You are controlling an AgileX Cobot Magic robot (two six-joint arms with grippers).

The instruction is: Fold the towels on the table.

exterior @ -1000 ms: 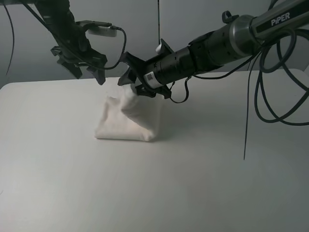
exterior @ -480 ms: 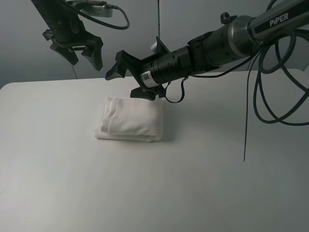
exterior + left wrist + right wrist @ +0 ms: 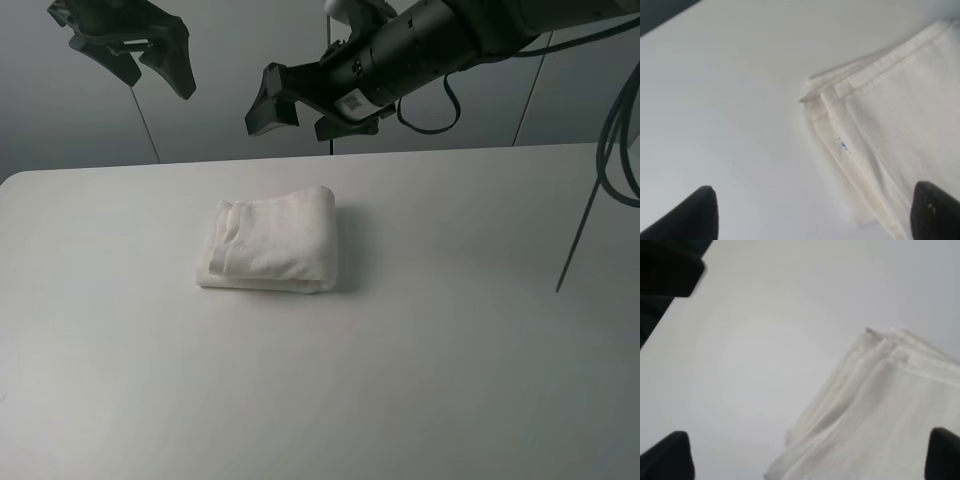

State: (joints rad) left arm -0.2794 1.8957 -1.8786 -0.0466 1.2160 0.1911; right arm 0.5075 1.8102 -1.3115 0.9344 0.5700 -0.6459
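Observation:
The off-white towel [image 3: 270, 246] lies folded into a thick rectangle on the white table [image 3: 450, 330], left of the middle toward the far edge. Its layered hems and small label show in the left wrist view [image 3: 880, 130], and it also shows in the right wrist view [image 3: 875, 415]. My left gripper [image 3: 155, 60] is open and empty, high above the far left of the table. My right gripper [image 3: 300, 105] is open and empty, raised above the far edge, behind and above the towel. Neither gripper touches the towel.
The grey panelled wall [image 3: 230, 40] stands behind the table. Black cables [image 3: 612, 150] hang from the right arm at the right. The table's far edge runs just behind the towel.
My right gripper let go of the towel's raised corner, and the towel settled flat and folded. Both grippers rose up and away from the towel, the left one moving left.

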